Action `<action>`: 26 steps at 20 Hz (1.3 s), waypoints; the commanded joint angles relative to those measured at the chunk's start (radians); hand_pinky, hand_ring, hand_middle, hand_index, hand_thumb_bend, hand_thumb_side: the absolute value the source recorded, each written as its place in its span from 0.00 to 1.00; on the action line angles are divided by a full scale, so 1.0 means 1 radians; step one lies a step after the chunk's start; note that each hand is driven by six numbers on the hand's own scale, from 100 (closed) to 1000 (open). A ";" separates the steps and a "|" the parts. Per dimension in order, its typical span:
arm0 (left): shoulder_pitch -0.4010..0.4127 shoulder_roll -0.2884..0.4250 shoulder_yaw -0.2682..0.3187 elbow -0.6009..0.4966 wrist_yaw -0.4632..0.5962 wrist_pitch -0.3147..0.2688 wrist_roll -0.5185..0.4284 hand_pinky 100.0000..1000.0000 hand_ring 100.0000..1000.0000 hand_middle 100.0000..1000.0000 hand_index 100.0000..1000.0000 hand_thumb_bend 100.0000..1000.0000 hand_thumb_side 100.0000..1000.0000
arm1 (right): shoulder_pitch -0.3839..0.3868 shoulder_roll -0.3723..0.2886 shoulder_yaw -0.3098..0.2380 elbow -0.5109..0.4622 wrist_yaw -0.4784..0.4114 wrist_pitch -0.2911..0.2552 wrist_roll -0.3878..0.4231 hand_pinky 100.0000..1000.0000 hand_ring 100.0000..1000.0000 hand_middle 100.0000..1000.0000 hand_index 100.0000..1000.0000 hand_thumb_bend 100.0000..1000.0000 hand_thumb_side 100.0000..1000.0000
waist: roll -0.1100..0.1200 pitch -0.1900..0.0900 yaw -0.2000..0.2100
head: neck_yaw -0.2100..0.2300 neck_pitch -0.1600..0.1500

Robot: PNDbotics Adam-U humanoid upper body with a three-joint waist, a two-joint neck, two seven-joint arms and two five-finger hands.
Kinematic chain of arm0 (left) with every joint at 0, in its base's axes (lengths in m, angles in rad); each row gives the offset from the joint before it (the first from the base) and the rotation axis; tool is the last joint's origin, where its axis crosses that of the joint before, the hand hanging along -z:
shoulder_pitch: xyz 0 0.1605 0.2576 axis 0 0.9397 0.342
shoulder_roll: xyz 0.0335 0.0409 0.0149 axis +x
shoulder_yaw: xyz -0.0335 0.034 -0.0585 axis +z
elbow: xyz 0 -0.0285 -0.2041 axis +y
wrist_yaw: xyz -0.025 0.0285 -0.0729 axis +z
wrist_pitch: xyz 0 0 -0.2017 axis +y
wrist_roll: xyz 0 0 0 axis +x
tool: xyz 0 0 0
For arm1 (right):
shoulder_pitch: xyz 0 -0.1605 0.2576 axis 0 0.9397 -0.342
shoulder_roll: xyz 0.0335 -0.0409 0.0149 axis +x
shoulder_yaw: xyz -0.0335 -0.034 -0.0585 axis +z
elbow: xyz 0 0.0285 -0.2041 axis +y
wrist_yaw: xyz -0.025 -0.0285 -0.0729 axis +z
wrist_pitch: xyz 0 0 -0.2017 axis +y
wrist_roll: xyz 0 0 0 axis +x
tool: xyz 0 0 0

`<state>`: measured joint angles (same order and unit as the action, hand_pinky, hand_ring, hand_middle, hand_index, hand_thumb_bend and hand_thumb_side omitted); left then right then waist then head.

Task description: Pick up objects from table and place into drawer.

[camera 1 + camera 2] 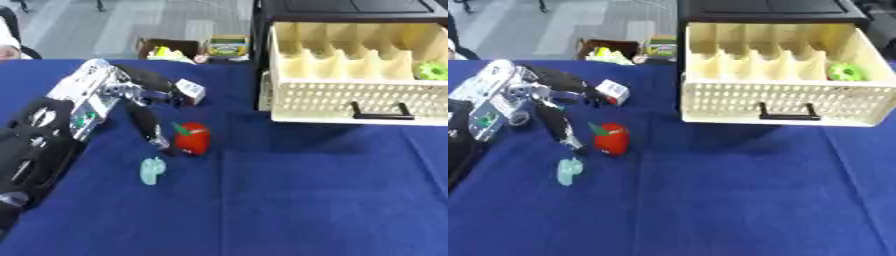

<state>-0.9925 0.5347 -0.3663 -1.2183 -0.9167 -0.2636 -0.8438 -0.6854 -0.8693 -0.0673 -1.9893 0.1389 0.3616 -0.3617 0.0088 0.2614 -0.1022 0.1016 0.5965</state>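
The left hand (131, 97) reaches in from nine o'clock over the blue table (306, 200), its fingers spread fairly wide and holding nothing: one long finger points down toward the red toy fruit (192, 138), its tip just beside the fruit's nine o'clock side, while another stretches toward the small white box (190, 91) at the hand's three o'clock. The fruit stands with a green leaf on top, and a pale green toy (152, 171) lies near it at its seven o'clock. The open cream drawer (350, 100) sits well apart at the fruit's two o'clock, with a green thing (431, 70) already lying in its far right compartment. The right hand shows in neither view. The step in hand looks like taking the red fruit. To do it well, the hand should settle so that the fruit lies between thumb and fingers, not merely beside one fingertip, since a push from one side could roll it away. Close round its middle, below the leaf, lift straight up clear of the pale green toy, then carry it toward two o'clock over the drawer's perforated front wall before letting go into a free compartment.
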 commanded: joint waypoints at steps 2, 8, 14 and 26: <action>-0.010 0.009 0.009 0.004 -0.015 -0.066 -0.042 0.60 0.83 0.80 1.00 0.67 0.60 | -0.012 -0.016 -0.012 -0.011 -0.006 0.002 -0.003 0.00 0.10 0.00 0.84 0.45 1.00 | -0.003 -0.011 -0.002 | 0.004 -0.009; -0.003 -0.003 -0.006 0.042 -0.025 -0.092 -0.022 0.56 0.79 0.78 1.00 0.67 0.60 | -0.013 -0.009 -0.013 -0.011 -0.008 0.004 -0.005 0.00 0.10 0.00 0.84 0.45 1.00 | -0.004 -0.004 -0.007 | 0.009 -0.010; 0.002 -0.018 -0.006 0.064 -0.044 -0.091 0.035 0.44 0.69 0.74 0.98 0.64 0.61 | -0.007 -0.001 -0.015 -0.011 -0.011 0.008 -0.004 0.00 0.10 0.00 0.84 0.45 1.00 | -0.004 -0.003 -0.011 | 0.015 -0.016; 0.008 -0.039 -0.005 0.102 -0.028 -0.067 0.133 0.18 0.45 0.49 0.78 0.36 0.44 | -0.001 0.008 -0.022 -0.011 -0.015 0.011 -0.005 0.00 0.10 0.00 0.84 0.45 1.00 | -0.008 0.000 -0.020 | 0.026 -0.022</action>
<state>-0.9688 0.4892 -0.3788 -1.1106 -0.9528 -0.3315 -0.7193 -0.6770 -0.8425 -0.0740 -1.9893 0.1297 0.3706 -0.3627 0.0040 0.2778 -0.1213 0.1244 0.5866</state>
